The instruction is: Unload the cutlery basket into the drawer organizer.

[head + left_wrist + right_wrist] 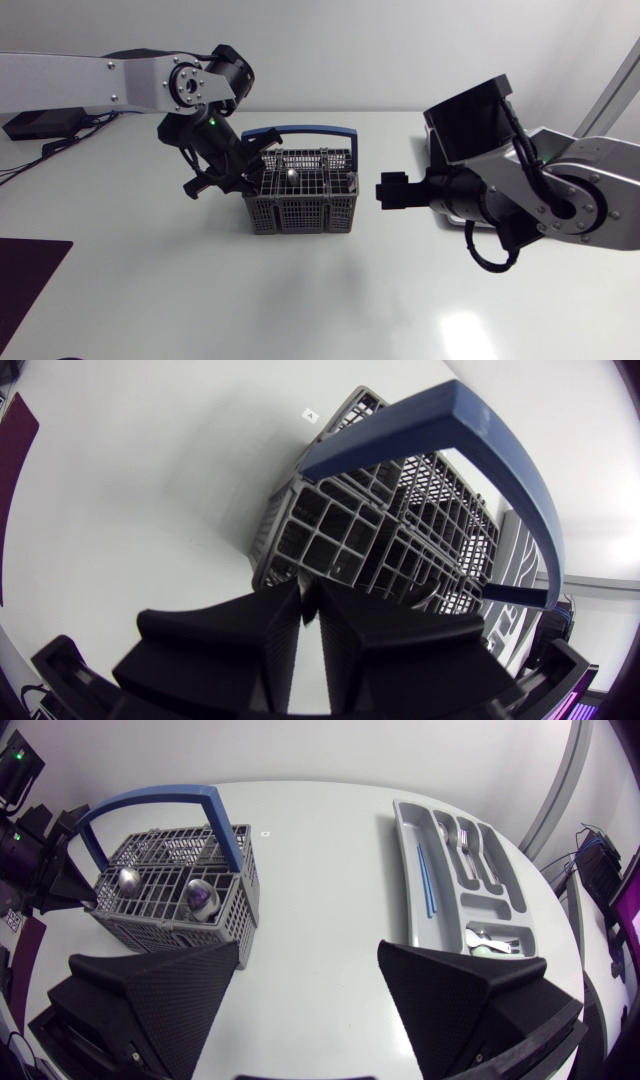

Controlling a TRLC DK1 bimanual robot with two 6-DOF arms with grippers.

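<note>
Your left hand (308, 600) is narrow, its fingers drawn almost together right at the rim of the cutlery basket (330, 530), below its blue handle (480, 430). You cannot tell whether anything is pinched between them. Your right hand (308, 955) is spread wide and holds nothing. The basket sits ahead of one finger and the drawer organizer (407, 870) ahead of the other, both on the worktop (320, 850). Spoons (200, 896) stand in the basket.

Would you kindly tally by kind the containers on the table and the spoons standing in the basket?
Basket: 1
Drawer organizer: 1
Spoons showing in the basket: 2
Total: 4
</note>
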